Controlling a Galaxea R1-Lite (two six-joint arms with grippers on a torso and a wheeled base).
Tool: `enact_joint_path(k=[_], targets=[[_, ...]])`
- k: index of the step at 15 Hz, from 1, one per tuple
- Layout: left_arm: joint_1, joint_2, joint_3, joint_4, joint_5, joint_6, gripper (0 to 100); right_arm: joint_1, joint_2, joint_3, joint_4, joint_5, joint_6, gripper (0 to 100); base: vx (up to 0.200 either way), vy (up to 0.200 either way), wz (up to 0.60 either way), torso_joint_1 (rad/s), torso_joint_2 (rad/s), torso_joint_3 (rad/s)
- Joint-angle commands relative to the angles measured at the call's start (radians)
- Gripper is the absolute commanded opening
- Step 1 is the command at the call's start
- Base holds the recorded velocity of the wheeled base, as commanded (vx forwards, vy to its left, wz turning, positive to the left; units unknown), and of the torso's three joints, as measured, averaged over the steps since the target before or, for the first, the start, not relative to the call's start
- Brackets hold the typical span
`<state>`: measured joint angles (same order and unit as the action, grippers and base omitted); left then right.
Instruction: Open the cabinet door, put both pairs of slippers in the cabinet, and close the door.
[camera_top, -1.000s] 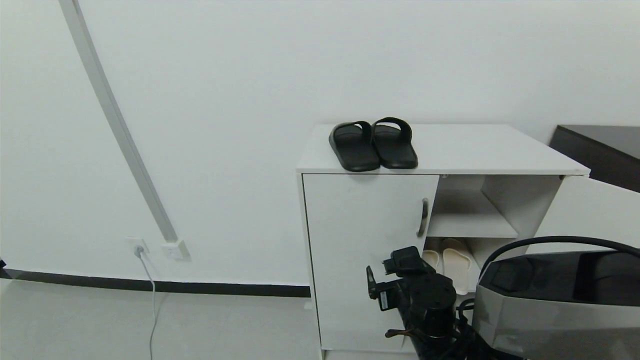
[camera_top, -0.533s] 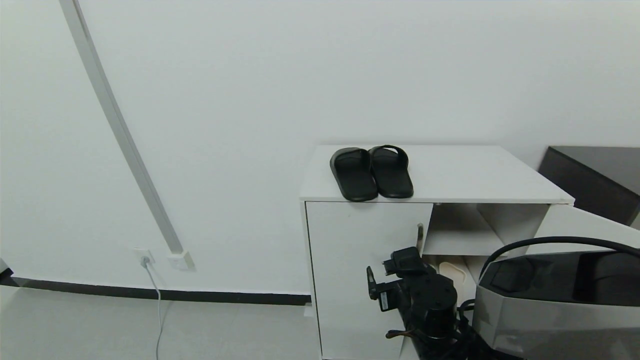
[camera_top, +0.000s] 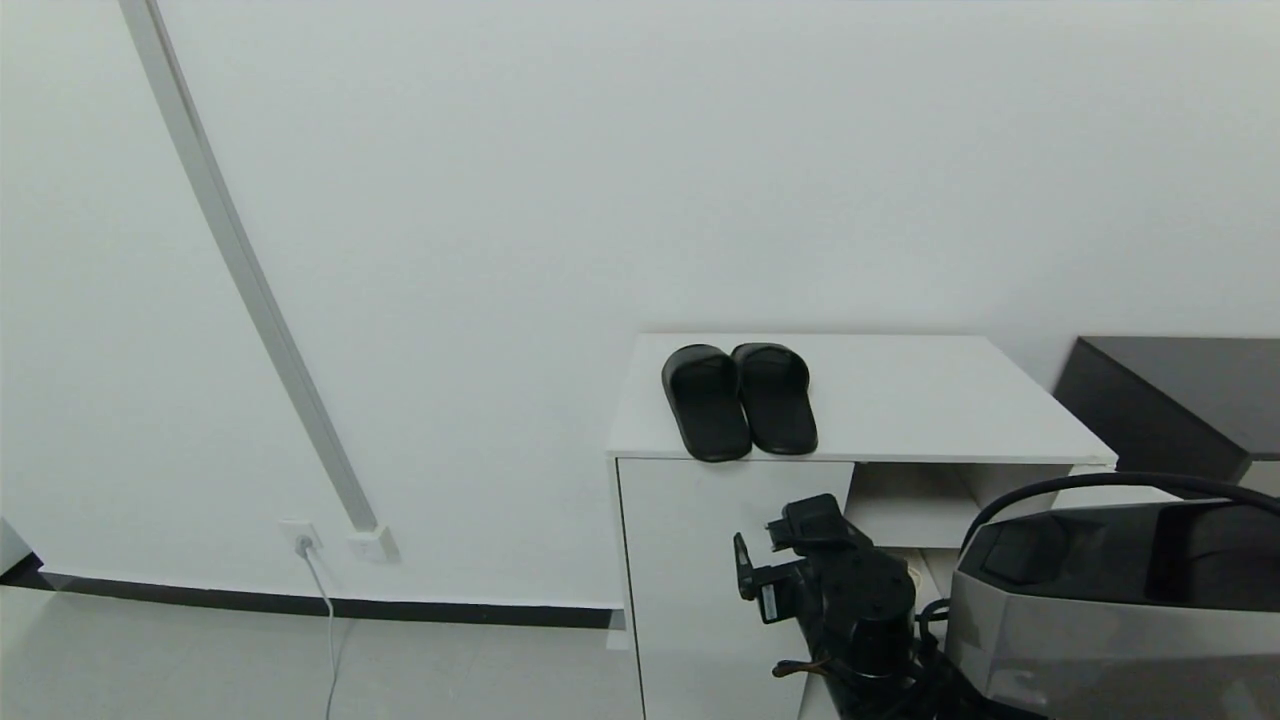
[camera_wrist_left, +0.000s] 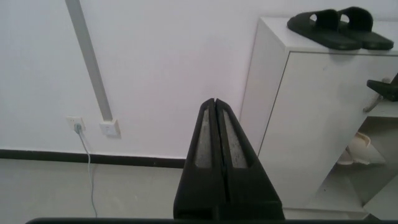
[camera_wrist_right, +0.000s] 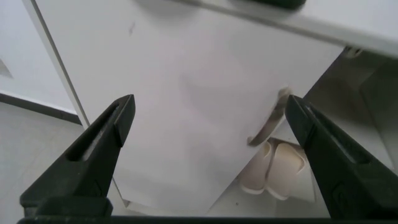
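A pair of black slippers (camera_top: 738, 400) lies side by side on top of the white cabinet (camera_top: 900, 400), near its left front edge. The cabinet's left door (camera_top: 715, 580) is closed and the right side stands open, showing a shelf (camera_top: 905, 510). A cream pair of slippers (camera_wrist_right: 273, 165) rests on the bottom shelf inside, also seen as cream slippers (camera_wrist_left: 360, 148). My right gripper (camera_wrist_right: 208, 112) is open in front of the left door, level with its handle (camera_wrist_right: 270, 121), holding nothing. My left gripper (camera_wrist_left: 214, 102) is shut and empty, off to the cabinet's left, facing the wall.
A grey conduit (camera_top: 240, 270) runs down the wall to a socket (camera_top: 300, 540) with a cable (camera_top: 330, 640) hanging to the floor. A dark table (camera_top: 1170, 400) stands right of the cabinet. Open floor lies to the cabinet's left.
The head camera has moved, so the whole cabinet sits lower in the picture and the inner shelves are mostly out of sight. The slippers stay put.
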<state>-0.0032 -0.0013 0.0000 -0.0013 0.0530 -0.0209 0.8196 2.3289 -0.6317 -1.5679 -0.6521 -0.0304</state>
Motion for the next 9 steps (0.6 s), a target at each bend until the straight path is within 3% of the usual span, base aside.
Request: enact_joint_path(k=[1, 5, 9], targets=[[0.0, 0.001, 0.0, 0.0, 0.001, -0.001, 0, 0.0, 0.0, 0.006, -0.001, 0.002, 0.0, 100, 0.0, 0.0, 0.0, 0.261, -0.59, -0.33], [0.0, 0.001, 0.0, 0.0, 0.001, -0.001, 0, 0.0, 0.0, 0.02, -0.003, 0.031, 0.003, 100, 0.0, 0.0, 0.0, 0.199, -0.44, -0.24], [0.0, 0.001, 0.0, 0.0, 0.001, -0.001, 0, 0.0, 0.007, 0.015, -0.003, 0.034, 0.01, 100, 0.0, 0.0, 0.0, 0.027, -0.06, -0.032]])
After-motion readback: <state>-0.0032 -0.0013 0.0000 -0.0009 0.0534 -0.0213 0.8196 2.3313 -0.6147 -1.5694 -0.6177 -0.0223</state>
